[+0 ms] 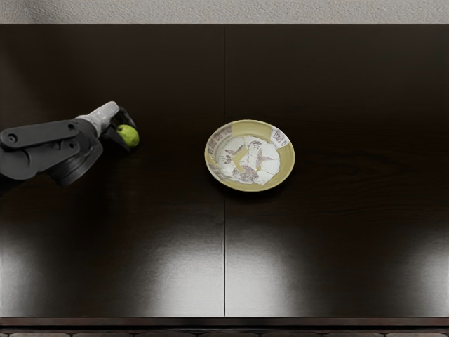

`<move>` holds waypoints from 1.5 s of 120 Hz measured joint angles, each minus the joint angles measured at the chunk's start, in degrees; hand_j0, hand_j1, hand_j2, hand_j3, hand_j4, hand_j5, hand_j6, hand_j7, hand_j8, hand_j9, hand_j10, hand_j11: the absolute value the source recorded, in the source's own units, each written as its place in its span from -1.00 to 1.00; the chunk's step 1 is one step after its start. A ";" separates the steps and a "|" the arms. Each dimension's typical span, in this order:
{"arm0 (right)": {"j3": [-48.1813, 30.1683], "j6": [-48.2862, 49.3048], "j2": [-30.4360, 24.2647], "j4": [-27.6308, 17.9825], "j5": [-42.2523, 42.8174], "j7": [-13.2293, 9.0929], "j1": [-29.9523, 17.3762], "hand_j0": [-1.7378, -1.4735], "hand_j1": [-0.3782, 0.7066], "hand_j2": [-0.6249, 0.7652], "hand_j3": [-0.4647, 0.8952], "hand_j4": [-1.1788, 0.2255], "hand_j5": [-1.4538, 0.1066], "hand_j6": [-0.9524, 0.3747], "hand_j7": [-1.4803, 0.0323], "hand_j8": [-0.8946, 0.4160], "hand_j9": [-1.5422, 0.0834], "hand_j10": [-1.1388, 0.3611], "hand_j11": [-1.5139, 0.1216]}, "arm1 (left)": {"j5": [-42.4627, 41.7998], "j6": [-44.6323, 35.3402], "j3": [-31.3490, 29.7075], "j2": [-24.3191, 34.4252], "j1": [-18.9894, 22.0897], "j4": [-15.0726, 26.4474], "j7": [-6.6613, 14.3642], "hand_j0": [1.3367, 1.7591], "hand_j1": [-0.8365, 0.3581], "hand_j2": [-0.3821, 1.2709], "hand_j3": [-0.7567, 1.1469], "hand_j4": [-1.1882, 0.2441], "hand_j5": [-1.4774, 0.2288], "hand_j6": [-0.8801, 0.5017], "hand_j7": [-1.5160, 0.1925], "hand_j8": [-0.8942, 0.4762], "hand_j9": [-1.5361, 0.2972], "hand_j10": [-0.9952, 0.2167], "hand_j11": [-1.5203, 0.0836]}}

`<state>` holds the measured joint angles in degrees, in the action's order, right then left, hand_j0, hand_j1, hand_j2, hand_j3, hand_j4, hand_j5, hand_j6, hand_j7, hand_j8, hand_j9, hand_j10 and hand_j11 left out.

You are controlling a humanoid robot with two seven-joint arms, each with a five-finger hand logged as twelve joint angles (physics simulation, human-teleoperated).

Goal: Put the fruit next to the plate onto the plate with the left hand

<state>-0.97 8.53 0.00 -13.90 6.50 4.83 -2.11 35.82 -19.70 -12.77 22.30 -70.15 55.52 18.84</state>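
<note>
Fruit at the left hand, plate apart to its right

Nearest lies the front of the dark table (pixel 337 267), glossy, with pale glare on either side of a thin seam (pixel 224 246) that runs from the near edge straight away toward the far edge.

Farther in, just right of that seam, sits the plate (pixel 286 160): round and shallow, with an olive-yellow rim and a pale painted centre showing brown figures. Nothing rests on it.

Level with the plate's far half and well off to the left, the left arm (pixel 49 147) comes in from the left edge, black and grey with a light wrist sleeve. At its tip is the left hand (pixel 119 126), dark against the dark tabletop. The fruit (pixel 128 135), small, round and yellow-green, shows at the right-hand end of that hand, touching or overlapping its dark outline on the fruit's left and far sides, while its right and near sides are bare. Whether the hand is closed on the fruit or only lies against it cannot be told, since the hand merges with the table. Fruit and plate are well apart, with open tabletop between them.

Farthest off, a strip of light textured wall (pixel 224 10) runs along behind the table's far edge.
</note>
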 joint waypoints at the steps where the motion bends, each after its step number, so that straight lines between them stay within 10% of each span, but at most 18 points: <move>1: 0.00 0.00 0.00 0.00 0.00 0.00 0.00 -0.40 -0.91 -0.11 -0.32 0.66 0.84 0.41 0.93 0.34 0.87 0.50 0.82 | -0.02 0.01 0.00 0.01 -0.03 0.01 0.00 0.50 -0.10 -0.15 -0.20 -0.20 -0.34 -0.34 -0.29 -0.42 -0.33 -0.46 -0.26; 121: 0.00 0.00 0.00 -0.01 0.00 0.00 0.00 -0.40 -0.91 -0.11 -0.32 0.66 0.84 0.41 0.93 0.34 0.87 0.50 0.83 | -0.38 14.80 22.53 2.93 -0.70 7.52 0.15 0.50 -0.22 -0.02 -0.20 -0.10 -0.43 -0.26 -0.34 -0.37 -0.33 -0.48 -0.26; 180: 0.00 0.00 0.00 0.00 0.00 0.00 0.00 -0.40 -0.91 -0.11 -0.32 0.66 0.84 0.41 0.93 0.34 0.87 0.50 0.83 | -0.30 14.81 24.90 -5.20 -0.62 8.42 0.17 0.50 -0.19 -0.04 -0.20 -0.12 -0.41 -0.28 -0.33 -0.38 -0.33 -0.49 -0.25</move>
<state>-0.97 8.53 0.00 -13.90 6.50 4.83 -2.11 35.52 -4.89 12.13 17.10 -70.76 63.94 19.01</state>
